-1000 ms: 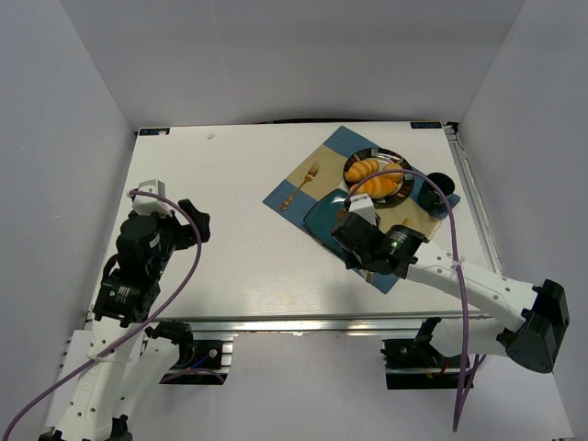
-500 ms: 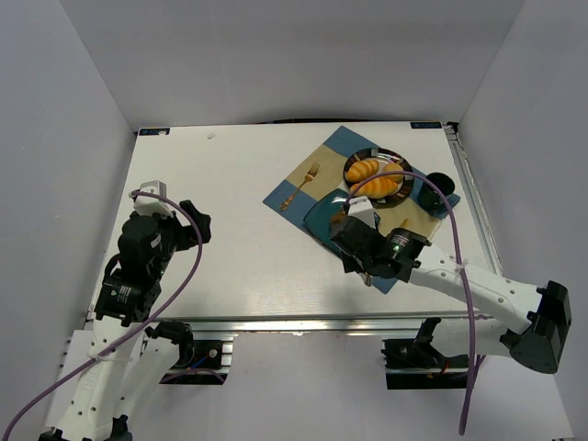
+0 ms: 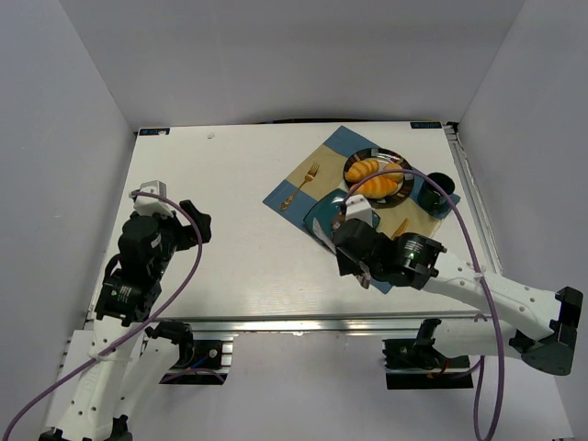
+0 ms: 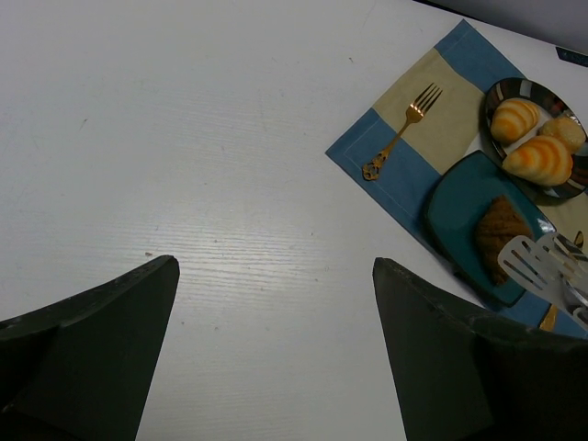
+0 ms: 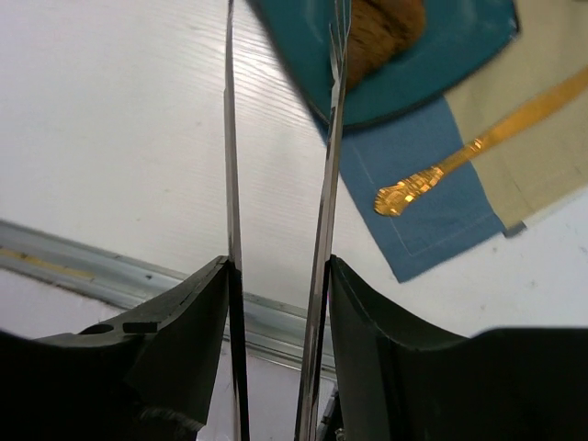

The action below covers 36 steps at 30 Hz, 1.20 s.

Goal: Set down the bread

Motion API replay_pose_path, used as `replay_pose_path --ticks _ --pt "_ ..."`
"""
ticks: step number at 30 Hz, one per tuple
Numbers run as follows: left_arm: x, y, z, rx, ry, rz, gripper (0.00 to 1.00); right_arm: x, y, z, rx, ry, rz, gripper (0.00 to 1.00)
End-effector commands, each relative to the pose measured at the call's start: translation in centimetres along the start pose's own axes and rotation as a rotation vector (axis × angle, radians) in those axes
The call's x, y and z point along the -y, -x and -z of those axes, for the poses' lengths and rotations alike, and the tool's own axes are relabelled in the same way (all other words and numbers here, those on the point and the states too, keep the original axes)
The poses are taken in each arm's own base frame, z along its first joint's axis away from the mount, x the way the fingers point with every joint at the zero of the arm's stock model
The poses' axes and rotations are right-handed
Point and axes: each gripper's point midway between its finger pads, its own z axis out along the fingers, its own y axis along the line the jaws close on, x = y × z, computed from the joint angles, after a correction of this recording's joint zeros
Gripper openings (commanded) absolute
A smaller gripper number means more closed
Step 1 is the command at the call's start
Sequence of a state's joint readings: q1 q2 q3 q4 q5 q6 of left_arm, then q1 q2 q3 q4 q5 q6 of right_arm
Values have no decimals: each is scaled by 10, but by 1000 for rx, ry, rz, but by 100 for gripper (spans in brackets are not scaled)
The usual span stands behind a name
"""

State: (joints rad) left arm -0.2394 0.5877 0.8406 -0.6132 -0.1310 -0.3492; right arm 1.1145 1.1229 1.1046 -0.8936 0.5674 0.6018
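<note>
The bread (image 4: 501, 234), a dark brown bun, lies on the teal plate (image 4: 455, 197) on the placemat. It also shows at the top edge of the right wrist view (image 5: 390, 28). In the top view it is hidden under the right wrist. My right gripper (image 5: 280, 262) is shut on a pair of metal tongs (image 5: 326, 165). The tongs' blades stand apart, and the right blade runs along the bread's left edge. The tongs' slotted tips (image 4: 537, 266) hover just left of the bread. My left gripper (image 4: 276, 266) is open and empty over bare table at the left (image 3: 193, 220).
A black plate (image 3: 397, 156) with golden rolls (image 3: 372, 170) sits at the placemat's far side, with a dark cup (image 3: 434, 191) to its right. A gold fork (image 4: 404, 129) lies on the mat's left part, and a gold utensil (image 5: 459, 161) near the plate. The table's metal front edge (image 5: 92, 266) is close.
My right wrist has shifted slightly left and toward the near edge with the tongs, and its forearm has swung outward. The left arm has not moved.
</note>
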Motion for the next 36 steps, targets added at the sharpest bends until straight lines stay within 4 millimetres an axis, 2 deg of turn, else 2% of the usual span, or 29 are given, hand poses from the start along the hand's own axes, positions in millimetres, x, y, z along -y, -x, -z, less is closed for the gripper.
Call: replay_pose_path --ticks 1,3,4,5,6,7,10,14,16,17,20,21,22,24,27,33,36 --pt "4 10 5 30 -15 8 98 -39 35 18 134 194 19 52" --pt "3 10 7 38 -15 12 98 -57 29 14 150 271 120 51" --pt "3 10 7 38 -16 14 98 -68 37 12 196 308 126 51" --pt "3 9 8 35 -15 12 98 -74 37 7 210 322 144 51" --pt "3 9 8 34 -13 10 98 -76 28 -1 202 325 166 50" --pt "2 9 8 33 -11 11 98 -83 37 -4 249 349 173 50" --pt "5 11 11 37 -22 17 98 -94 23 -23 247 376 236 50" --pt "3 9 11 42 -21 23 98 -113 20 -46 292 414 282 50" --pt "4 7 10 34 -26 21 98 -117 4 -65 269 415 331 50" --pt "4 7 10 30 -27 24 98 -123 9 -68 299 427 323 51" --pt "4 6 11 35 -28 27 98 -124 -5 -89 280 403 359 51" --pt "4 5 12 35 -27 29 98 -127 -4 -94 292 404 355 51" --pt "3 6 12 36 -24 27 98 -125 -13 -103 274 392 366 51" --pt "2 6 13 36 -19 27 98 -128 -15 -110 283 391 362 51" --pt "2 7 15 40 -18 32 98 -126 -31 -130 229 364 374 51" --pt "0 8 18 47 -8 27 98 -122 -58 -150 155 340 377 54" --pt "-1 7 19 36 -4 19 98 -118 -62 -152 157 329 373 63"
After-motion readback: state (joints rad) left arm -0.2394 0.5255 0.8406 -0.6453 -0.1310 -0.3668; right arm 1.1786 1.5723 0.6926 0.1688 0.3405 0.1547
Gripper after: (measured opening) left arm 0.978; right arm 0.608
